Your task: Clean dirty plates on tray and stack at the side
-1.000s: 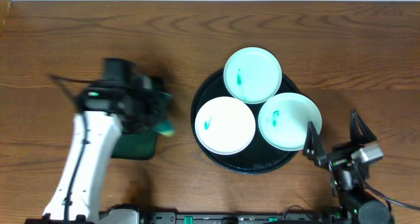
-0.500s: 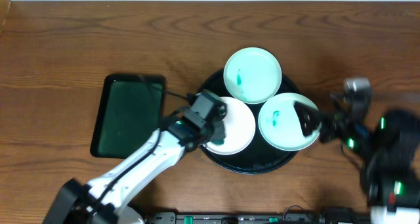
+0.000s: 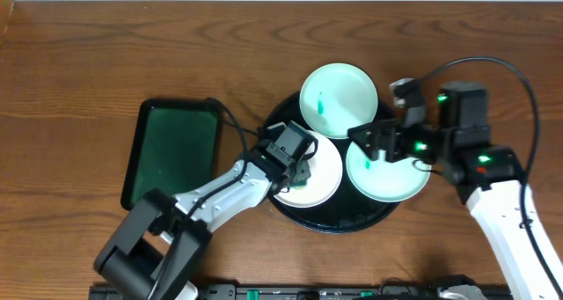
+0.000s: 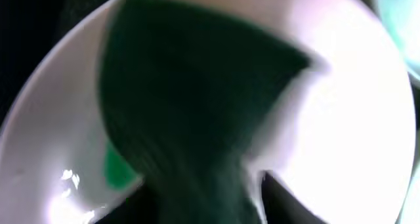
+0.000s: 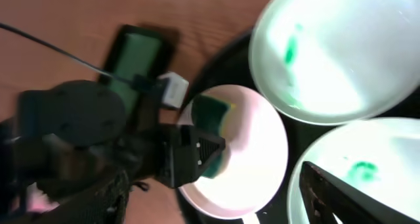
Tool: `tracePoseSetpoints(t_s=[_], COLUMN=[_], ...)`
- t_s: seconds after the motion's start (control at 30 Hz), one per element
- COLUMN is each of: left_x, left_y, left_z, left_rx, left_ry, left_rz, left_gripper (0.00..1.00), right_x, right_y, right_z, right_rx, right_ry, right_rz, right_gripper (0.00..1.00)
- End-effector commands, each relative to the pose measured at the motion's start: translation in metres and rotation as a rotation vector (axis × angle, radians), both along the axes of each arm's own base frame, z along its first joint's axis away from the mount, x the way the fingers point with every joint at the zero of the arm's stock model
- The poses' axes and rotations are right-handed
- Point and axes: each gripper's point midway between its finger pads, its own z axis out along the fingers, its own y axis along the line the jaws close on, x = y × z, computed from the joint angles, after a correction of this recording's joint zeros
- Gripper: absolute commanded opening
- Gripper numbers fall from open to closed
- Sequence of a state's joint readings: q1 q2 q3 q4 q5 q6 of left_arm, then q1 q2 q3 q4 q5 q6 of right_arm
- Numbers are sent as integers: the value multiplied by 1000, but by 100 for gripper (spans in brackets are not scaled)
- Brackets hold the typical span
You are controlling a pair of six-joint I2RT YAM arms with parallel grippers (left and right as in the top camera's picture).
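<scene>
Both arms have come in over the tray (image 3: 334, 226) since a second ago. The left arm (image 3: 220, 194) then stood at the green tray, and the right arm (image 3: 506, 208) was off the tray's right edge. The plates have not shifted.

All three plates lie on the tray, close together in a triangle: back plate (image 3: 347, 89), left plate (image 3: 325, 170) and right plate (image 3: 396, 181). The back and right plates reach out over the rim. Each of those two shows a small teal smear, and the left wrist view shows another smear (image 4: 118, 171) on the left plate.

The left jaws are down on the left plate. A green sponge (image 5: 211, 111) with a yellow edge lies on that plate at their tip. From the left wrist it is only a dark green blur across the plate, so I cannot tell whether the left jaws grip it or stand parted. The right jaws hang over the left edge of the right plate, wide apart with nothing between them.

The green tray (image 3: 171, 155) lies on the counter (image 3: 79, 54) left of the tray, apart from it.
</scene>
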State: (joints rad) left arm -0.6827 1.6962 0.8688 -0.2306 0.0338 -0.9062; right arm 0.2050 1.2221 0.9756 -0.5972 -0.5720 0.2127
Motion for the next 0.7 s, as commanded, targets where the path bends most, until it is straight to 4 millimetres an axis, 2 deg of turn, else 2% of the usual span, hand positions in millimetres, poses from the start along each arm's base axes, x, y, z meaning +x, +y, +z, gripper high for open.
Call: tracePoseSetpoints(t_s=[0.0, 0.1, 0.27, 0.3, 0.4, 0.47, 0.57, 0.63, 0.67], left_x=[-2, 3, 8, 8, 5, 0, -5, -7, -8], left_y=[7, 9, 27, 34, 49, 57, 61, 62, 62], left_z=[-8, 12, 64, 77, 100, 105, 100, 92, 89], left_rx=[50, 45, -7, -20, -37, -29, -4, 12, 20], left_ry=[5, -25, -90, -109, -139, -139, -117, -99, -87], left_rz=[-23, -44, 8, 25, 57, 58, 44, 36, 36], left_gripper=[61, 66, 67, 67, 67, 66, 66, 65, 66], right_x=[14, 18, 30, 33, 36, 38, 40, 38, 37], right_y=[-6, -1, 5, 7, 12, 17, 28, 35, 38], right_z=[-1, -10, -30, -36, -54, -69, -93, -108, -115], right_rx=[-136, -171, -171, -176, -191, -210, -235, -256, -266], right_ry=[-41, -24, 19, 31, 67, 89, 122, 139, 149], right_rz=[-115, -149, -160, -158, -142, -120, -83, -51, -37], right_gripper=[82, 81, 80, 78, 65, 54, 36, 29, 29])
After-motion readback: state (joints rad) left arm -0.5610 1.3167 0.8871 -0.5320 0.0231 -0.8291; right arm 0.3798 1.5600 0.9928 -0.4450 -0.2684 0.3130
